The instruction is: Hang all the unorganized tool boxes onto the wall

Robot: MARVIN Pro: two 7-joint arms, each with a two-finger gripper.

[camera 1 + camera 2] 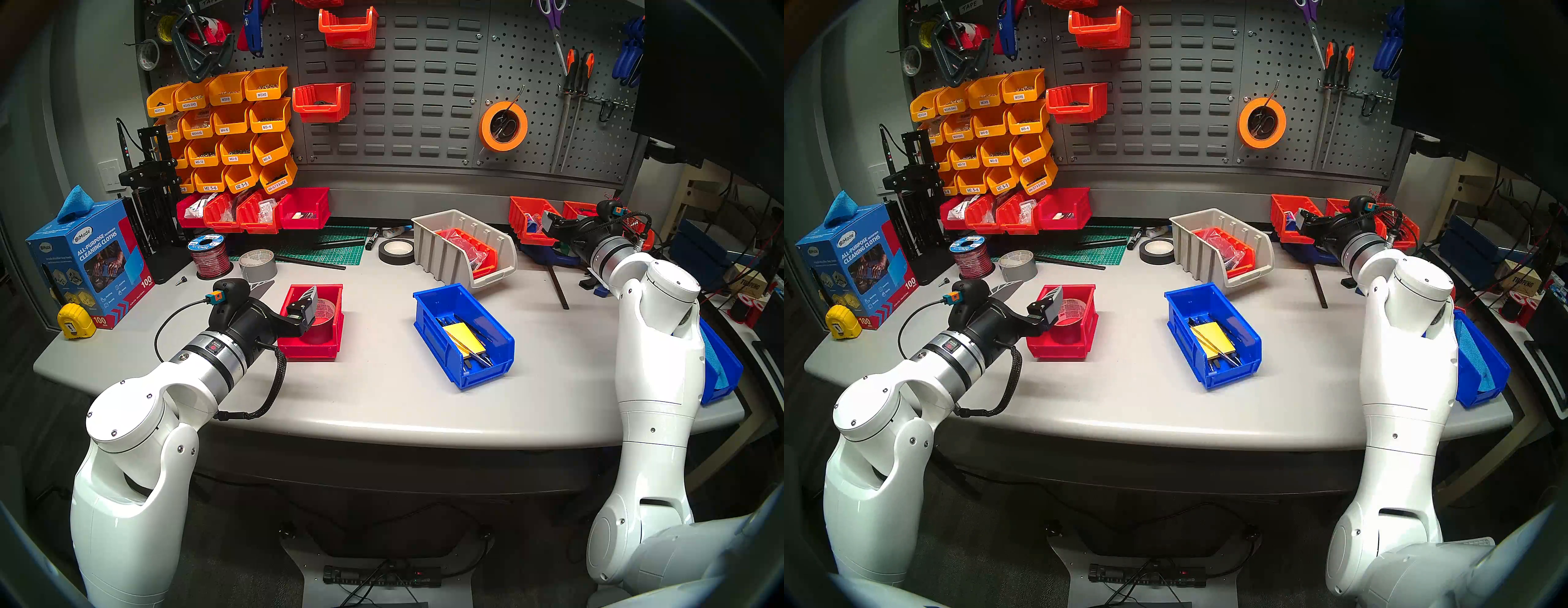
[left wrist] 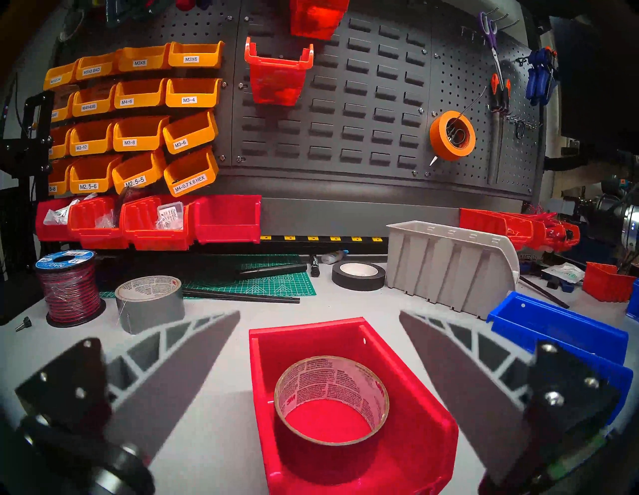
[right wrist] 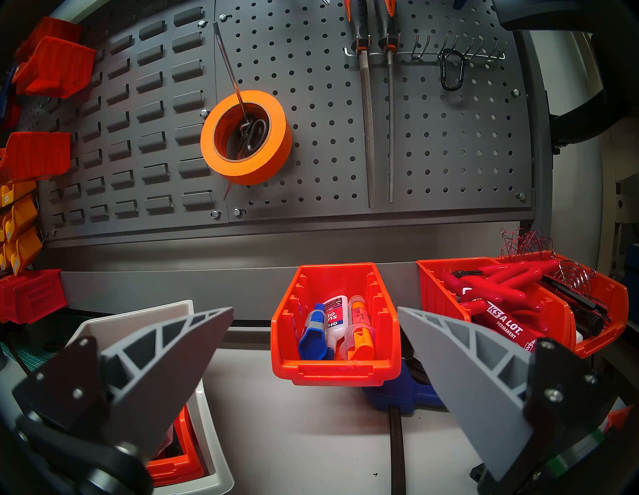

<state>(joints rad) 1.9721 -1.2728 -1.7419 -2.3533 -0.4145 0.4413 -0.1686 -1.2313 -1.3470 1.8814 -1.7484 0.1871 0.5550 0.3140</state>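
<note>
The left gripper hangs spread wide astride the red bin on the table, touching nothing; lower it, pinch both side walls squarely, keeping the tape roll level; the right gripper gapes empty near the wall.

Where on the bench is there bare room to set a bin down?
Bare tabletop lies between the red plastic bin and the blue plastic bin, and along the front edge. The back is crowded around the beige ribbed bin.
</note>
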